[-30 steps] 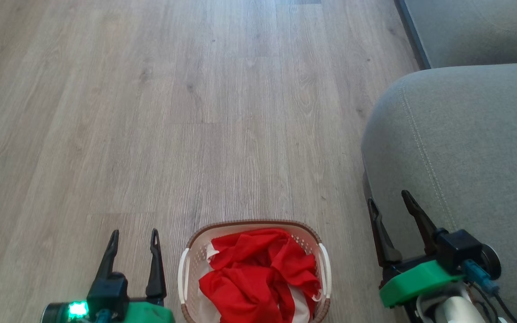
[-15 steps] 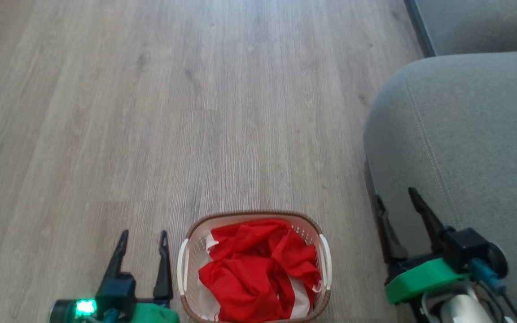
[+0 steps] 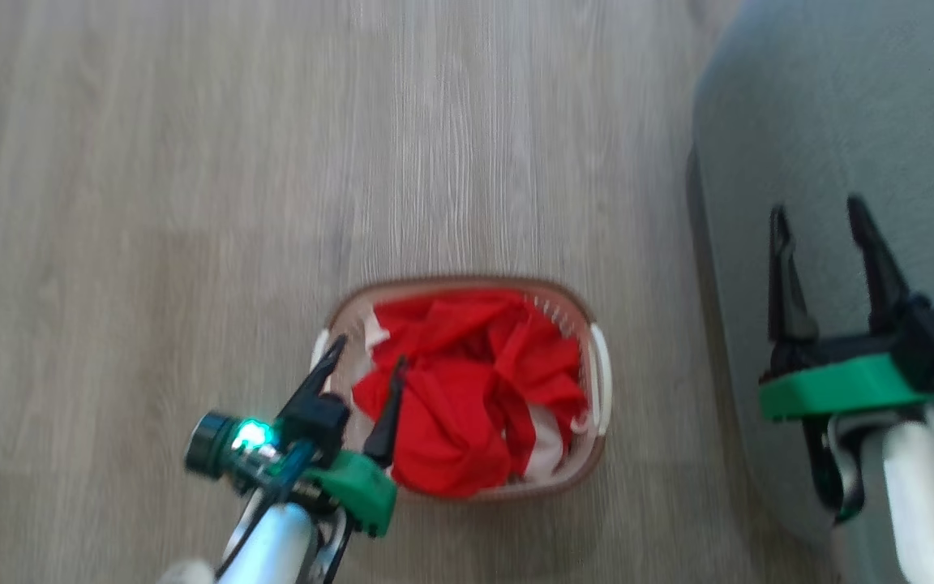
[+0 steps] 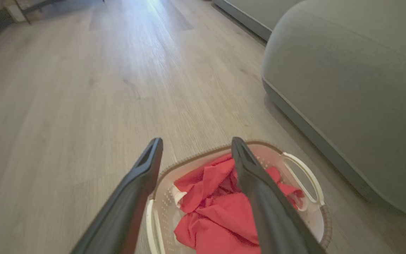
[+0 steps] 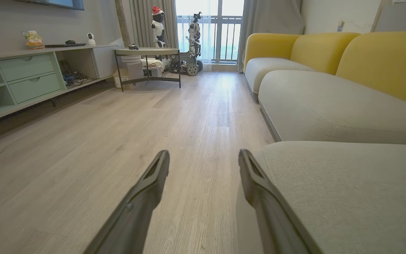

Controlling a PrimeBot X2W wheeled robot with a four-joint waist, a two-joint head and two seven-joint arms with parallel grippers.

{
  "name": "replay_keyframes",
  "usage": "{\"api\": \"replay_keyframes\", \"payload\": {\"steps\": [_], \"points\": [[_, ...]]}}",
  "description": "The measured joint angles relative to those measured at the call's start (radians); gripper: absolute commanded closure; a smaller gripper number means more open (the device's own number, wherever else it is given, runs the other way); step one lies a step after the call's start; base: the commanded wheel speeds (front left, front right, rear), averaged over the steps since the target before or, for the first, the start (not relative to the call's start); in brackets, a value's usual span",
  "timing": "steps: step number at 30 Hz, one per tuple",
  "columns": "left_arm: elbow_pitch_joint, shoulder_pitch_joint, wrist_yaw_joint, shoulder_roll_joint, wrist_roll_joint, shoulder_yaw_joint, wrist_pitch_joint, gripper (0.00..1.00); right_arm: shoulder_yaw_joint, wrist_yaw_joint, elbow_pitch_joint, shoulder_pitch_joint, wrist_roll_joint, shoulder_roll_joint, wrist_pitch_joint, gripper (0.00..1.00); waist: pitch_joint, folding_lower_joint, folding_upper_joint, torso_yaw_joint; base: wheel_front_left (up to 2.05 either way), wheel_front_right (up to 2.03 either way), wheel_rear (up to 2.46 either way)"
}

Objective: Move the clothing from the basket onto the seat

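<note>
Bright red fabric clothing (image 3: 467,397) heaped in cream perforated plastic basket (image 3: 601,377); left gripper (image 3: 370,350) over its rim, right gripper (image 3: 816,207) by grey upholstered seat (image 3: 840,97), both fingers apart.

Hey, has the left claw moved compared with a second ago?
Yes. The left claw sat left of the basket, outside it; now it has swung right, open over the basket's left rim and the clothing.

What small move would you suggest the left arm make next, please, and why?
Probably lower the left claw straight down into the red clothing: its fingers stand open above the left side of the basket, holding nothing, with the pile beneath. The right claw hovers open over the grey seat.
</note>
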Motion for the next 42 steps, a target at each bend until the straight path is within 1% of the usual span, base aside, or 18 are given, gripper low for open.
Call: {"api": "replay_keyframes", "payload": {"steps": [7,9,12,15,18,22,26,32,34,39,42], "points": [[0.211,-0.174,-0.056,-0.005,-0.013,-0.117,-0.001,0.0,-0.001,0.0,-0.033,-0.119,-0.003,-0.002,0.0,0.0,0.171,0.0002,0.0,-0.009,0.0,0.0,0.0],[0.254,-0.215,-0.061,-0.006,-0.034,-0.152,-0.002,0.0,0.001,0.0,-0.037,-0.141,-0.003,-0.002,0.0,0.0,0.214,0.0002,0.0,-0.014,0.0,0.0,0.0],[0.301,-0.27,-0.068,-0.006,-0.035,-0.215,-0.002,0.0,0.002,0.0,-0.04,-0.16,-0.003,-0.002,0.0,0.0,0.272,0.0002,0.0,-0.022,0.0,0.0,0.0],[0.37,-0.323,-0.077,-0.011,-0.042,-0.261,-0.002,0.0,0.006,0.0,-0.044,-0.179,-0.002,-0.003,0.0,0.0,0.321,0.0003,-0.0001,-0.033,0.0,0.0,0.0],[0.449,-0.362,-0.087,-0.01,-0.072,-0.308,-0.002,0.0,0.012,0.0,-0.046,-0.202,0.0,-0.003,0.0,0.0,0.36,0.0002,-0.0001,-0.047,0.0,0.0,0.0],[0.522,-0.399,-0.104,-0.01,-0.123,-0.371,0.003,0.0,0.019,0.0,-0.051,-0.22,0.008,-0.004,0.0,0.0,0.394,0.0001,0.0,-0.072,0.0,0.0,0.0],[0.557,-0.435,-0.105,-0.01,-0.166,-0.435,0.024,0.0,0.032,0.0,-0.052,-0.226,0.015,-0.004,0.0,0.0,0.419,-0.0001,0.0,-0.095,0.0,0.0,0.0],[0.603,-0.475,-0.102,-0.01,-0.228,-0.501,0.065,0.0,0.041,0.0,-0.058,-0.24,0.027,-0.005,0.0,0.0,0.454,0.0,0.0,-0.122,0.0,0.0,0.0],[0.623,-0.487,-0.089,-0.01,-0.237,-0.516,0.082,0.0,0.043,0.0,-0.058,-0.243,0.031,-0.005,0.0,0.0,0.465,-0.0001,0.0,-0.129,0.0,0.0,0.0],[0.682,-0.525,-0.04,-0.01,-0.257,-0.538,0.113,0.0,0.048,0.0,-0.059,-0.271,0.036,-0.005,0.0,0.0,0.487,0.0,0.0,-0.145,0.0,0.0,0.0],[0.708,-0.547,-0.029,-0.01,-0.266,-0.56,0.139,0.0,0.049,0.0,-0.06,-0.275,0.038,-0.005,0.0,0.0,0.497,0.0,0.0,-0.15,0.0,0.0,0.0]]}}
